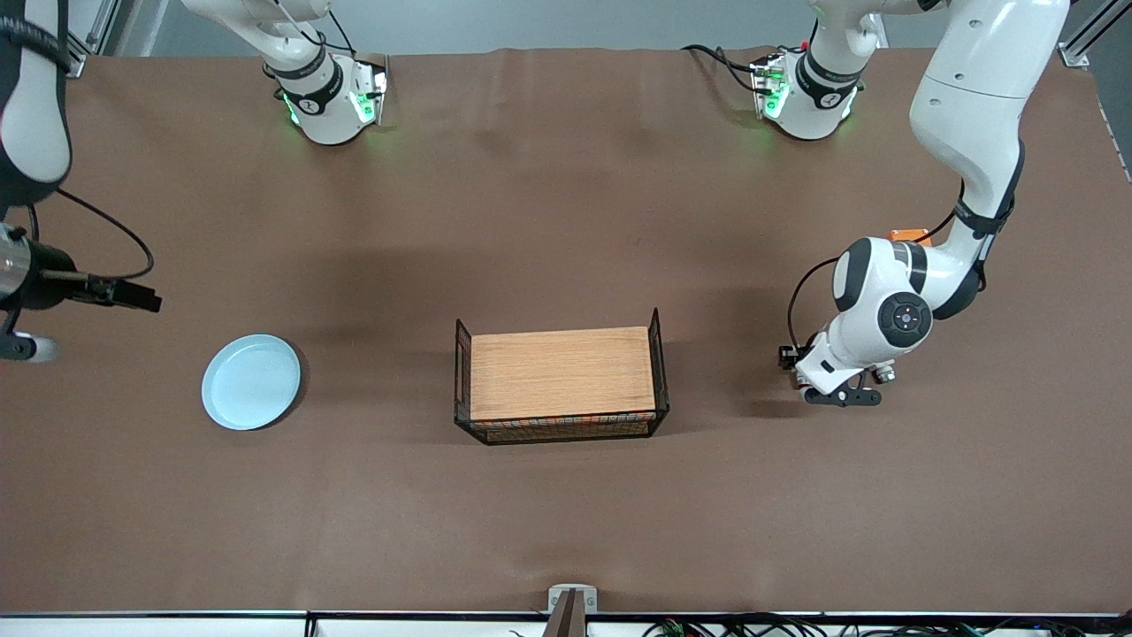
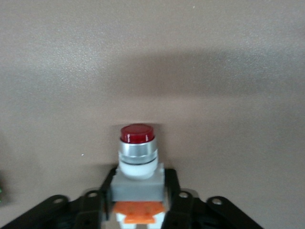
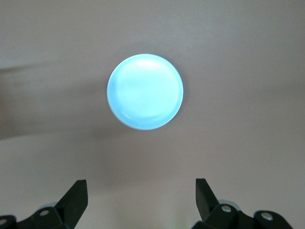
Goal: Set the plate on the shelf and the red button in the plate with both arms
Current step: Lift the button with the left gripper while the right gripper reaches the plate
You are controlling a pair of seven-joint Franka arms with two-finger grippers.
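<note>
Step in hand: pickup of the red button point(image 2: 137, 157), which lies on the table point(image 1: 566, 177) toward the left arm's end. Left gripper point(image 1: 827, 389), arm bent low, pinches its white body. Next move calls for a clean lift. Right gripper point(image 3: 141, 200), fingers spread and empty, hovers above the plate point(image 1: 251, 381), which lies toward the right arm's end. Wire-sided wooden tray point(image 1: 561, 372) sits between both.

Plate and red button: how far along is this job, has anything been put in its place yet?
Nothing looks placed yet. The plate lies bare on the table toward the right arm's end; the right end effector hangs open above it. In hand: the left end effector has its fingers against the red button, low at the table toward the left arm's end. The wire basket with a wooden board holds neither. Lifting and placing both remain.
</note>
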